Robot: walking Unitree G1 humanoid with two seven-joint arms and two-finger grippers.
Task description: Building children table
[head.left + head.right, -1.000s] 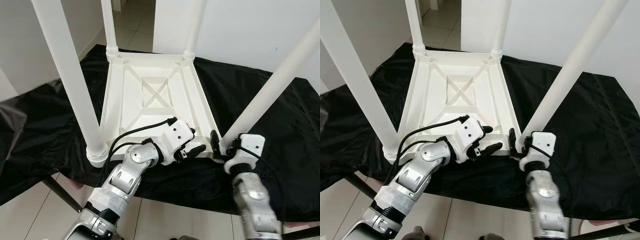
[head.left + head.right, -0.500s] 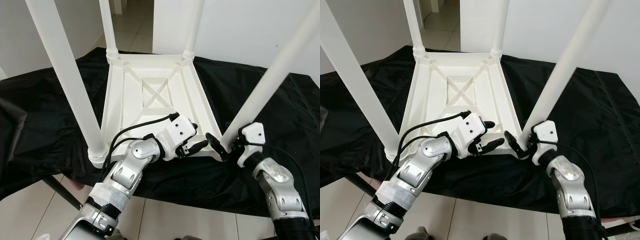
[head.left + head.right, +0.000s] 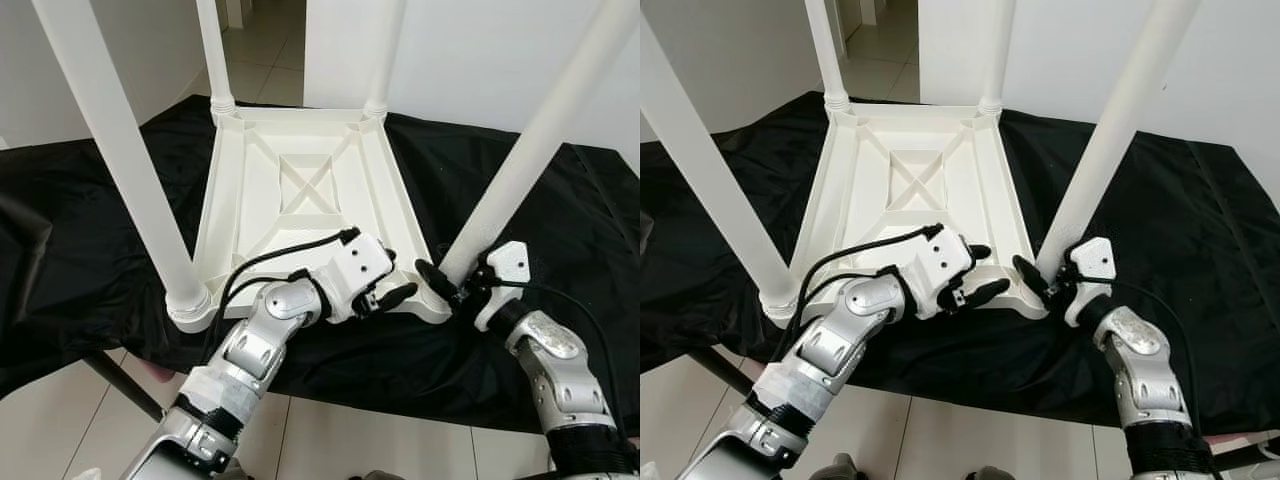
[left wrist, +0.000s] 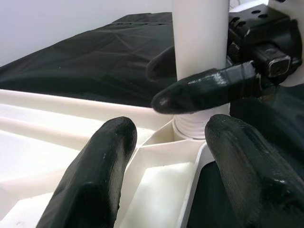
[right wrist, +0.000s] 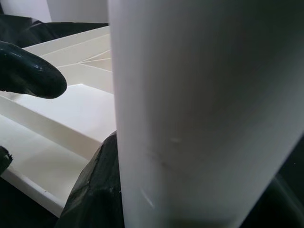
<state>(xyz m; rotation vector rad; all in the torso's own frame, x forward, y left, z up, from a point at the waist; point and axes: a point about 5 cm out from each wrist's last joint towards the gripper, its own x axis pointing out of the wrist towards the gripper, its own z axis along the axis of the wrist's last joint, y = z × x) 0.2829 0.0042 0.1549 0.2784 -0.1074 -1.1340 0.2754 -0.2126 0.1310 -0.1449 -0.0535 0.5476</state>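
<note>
R gripper point(image 3: 447, 283) pinches table leg point(image 3: 530, 150) base; L gripper point(image 3: 392, 281) spread nearby.

The two eye views look from the head forward and down on the upturned white table point(image 3: 300, 190) on the black cloth point(image 3: 90, 220); both share this scene, slightly shifted sideways. The left wrist view looks very near along its fingers point(image 4: 90, 175) toward the corner leg point(image 4: 199, 57). The right wrist view sits almost against this same leg.
</note>
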